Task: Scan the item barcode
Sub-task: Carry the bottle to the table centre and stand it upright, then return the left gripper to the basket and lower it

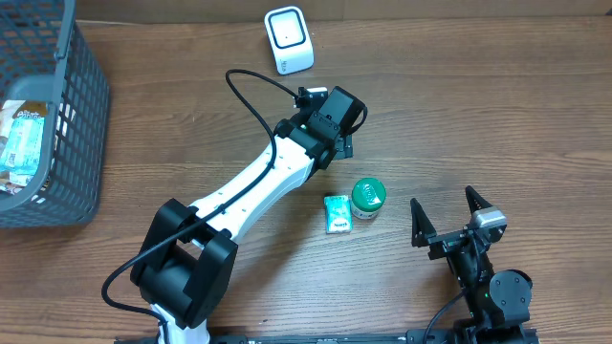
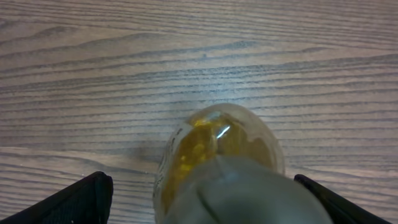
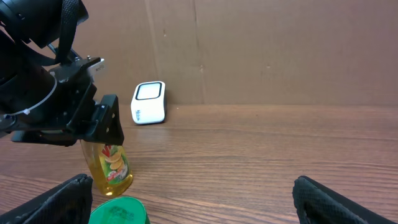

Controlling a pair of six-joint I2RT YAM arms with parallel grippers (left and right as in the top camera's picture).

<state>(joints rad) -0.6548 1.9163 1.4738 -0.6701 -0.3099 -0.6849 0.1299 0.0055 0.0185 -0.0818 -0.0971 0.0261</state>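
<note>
A clear bottle of yellow liquid (image 3: 112, 168) with a green label stands upright on the wooden table. My left gripper (image 1: 337, 132) hangs over its top. In the left wrist view the bottle (image 2: 217, 155) sits between the two black fingers (image 2: 87, 196), with a gap on each side, so the left gripper (image 2: 199, 186) is open around it. The white barcode scanner (image 1: 289, 38) stands at the back of the table, beyond the bottle, and shows again in the right wrist view (image 3: 149, 102). My right gripper (image 1: 443, 201) rests open at the front right, holding nothing.
A green-lidded can (image 1: 368, 198) and a small green packet (image 1: 338, 213) lie just in front of the left gripper. A grey wire basket (image 1: 67, 115) with packaged goods stands at the far left. A brown cardboard wall (image 3: 280, 50) backs the table.
</note>
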